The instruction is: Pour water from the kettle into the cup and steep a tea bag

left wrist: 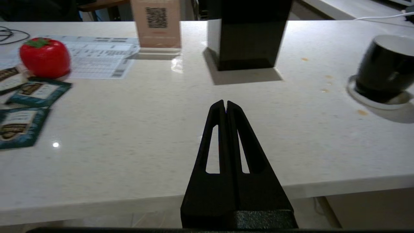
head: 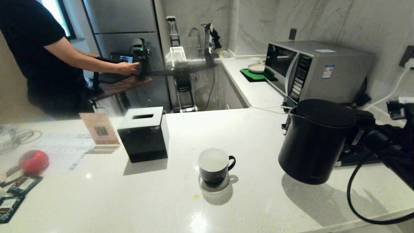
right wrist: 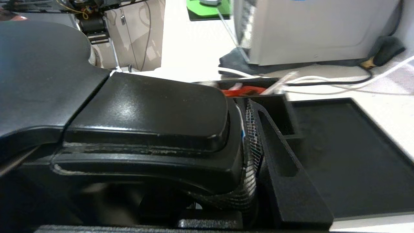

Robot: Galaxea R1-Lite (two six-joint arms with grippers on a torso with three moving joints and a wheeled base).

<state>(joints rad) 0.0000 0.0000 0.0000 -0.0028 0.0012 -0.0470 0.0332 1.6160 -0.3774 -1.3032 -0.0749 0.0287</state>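
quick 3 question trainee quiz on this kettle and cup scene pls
1. True or false: the kettle stands flat on the counter.
2. Which gripper grips the kettle's handle? A) left B) right C) neither
3. Fill in: the cup sits between the kettle and the black ____ box.

Key:
1. False: it is lifted and held about upright.
2. B: the right gripper is shut on the handle; the left gripper hangs shut and empty at the counter's near edge.
3. tissue

A home kitchen: a microwave (head: 318, 69) stood on the white counter (head: 245, 129), with a faucet (head: 195, 34) and refrigerator (head: 124, 29) behind.
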